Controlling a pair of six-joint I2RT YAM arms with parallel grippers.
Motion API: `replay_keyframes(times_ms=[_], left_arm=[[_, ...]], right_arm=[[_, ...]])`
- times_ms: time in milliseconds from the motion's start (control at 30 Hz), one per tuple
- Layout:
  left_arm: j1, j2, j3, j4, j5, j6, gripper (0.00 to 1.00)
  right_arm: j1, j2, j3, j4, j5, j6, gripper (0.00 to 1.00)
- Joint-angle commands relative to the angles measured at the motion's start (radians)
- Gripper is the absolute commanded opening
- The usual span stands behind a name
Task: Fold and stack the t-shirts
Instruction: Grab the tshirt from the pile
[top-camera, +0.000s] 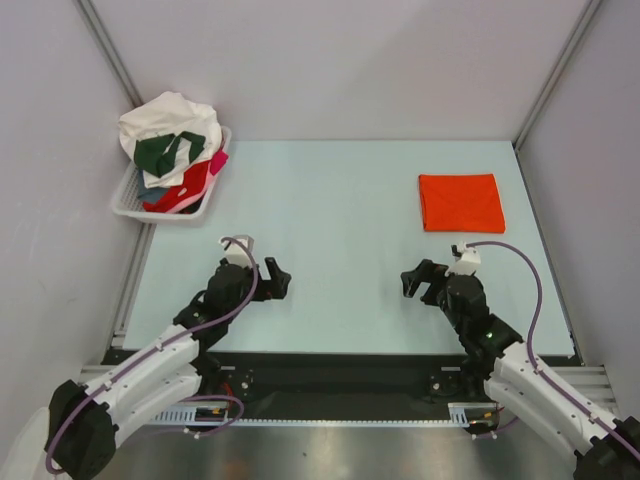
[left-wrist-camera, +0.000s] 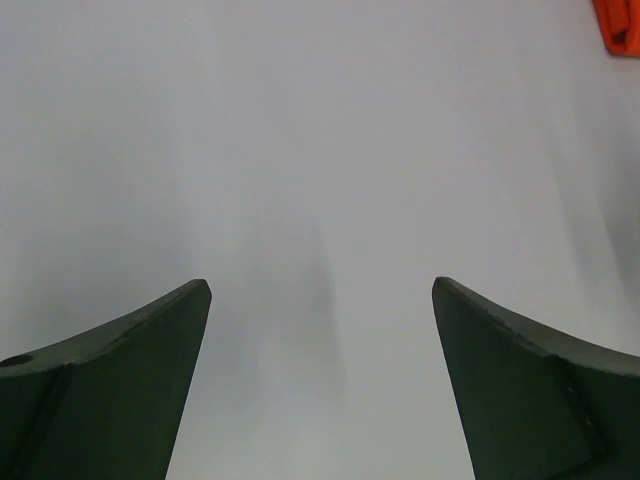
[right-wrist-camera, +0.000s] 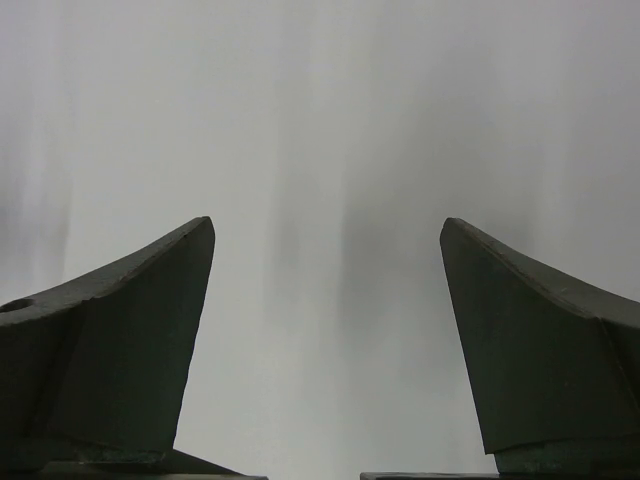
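Both arms hover low over the pale surface (top-camera: 330, 230), left pincer (top-camera: 279, 281) and right pincer (top-camera: 419, 283) spread wide and holding nothing; one orange-red t-shirt (top-camera: 461, 202) lies folded well across from the white basket (top-camera: 128, 203), in which the unfolded t-shirts (top-camera: 170, 140) are heaped above the rim. The tangle looks risky; lifting one shirt could drag its neighbours out, or tip the light basket.
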Motion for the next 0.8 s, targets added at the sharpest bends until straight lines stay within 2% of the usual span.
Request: replay_keyframes(times_ms=[0, 200, 333, 400, 433, 500, 533, 600, 767], left_arm=[[-0.006, 0.024, 0.052, -0.012, -0.045, 0.012, 1.0], [-0.003, 0.084, 0.095, -0.07, -0.145, -0.021, 1.0], [0.011, 0.146, 0.177, -0.094, -0.203, -0.102, 1.0], [0.075, 0.19, 0.219, -0.127, -0.149, -0.158, 1.0], [0.159, 0.204, 0.256, -0.128, -0.098, -0.211, 1.0], [0.247, 0.242, 0.287, -0.099, 0.053, -0.264, 1.0], [0.32, 0.285, 0.326, -0.091, 0.086, -0.311, 1.0], [0.373, 0.328, 0.377, -0.07, 0.141, -0.359, 1.0], [0.447, 0.523, 0.662, -0.073, 0.061, -0.402, 1.0]], right_arm=[[0.004, -0.018, 0.021, 0.034, 0.03, 0.01, 1.0], [0.004, -0.021, 0.019, 0.033, 0.024, 0.011, 1.0], [0.004, -0.021, 0.019, 0.022, 0.024, 0.014, 1.0], [0.002, -0.019, 0.016, 0.034, 0.018, 0.011, 1.0], [0.004, -0.018, 0.018, 0.034, 0.015, 0.01, 1.0], [0.005, -0.013, 0.021, 0.031, 0.011, 0.01, 1.0], [0.004, -0.011, 0.021, 0.033, 0.009, 0.01, 1.0], [0.005, -0.008, 0.019, 0.034, 0.003, 0.007, 0.99], [0.004, -0.004, 0.019, 0.036, -0.009, 0.003, 0.99]])
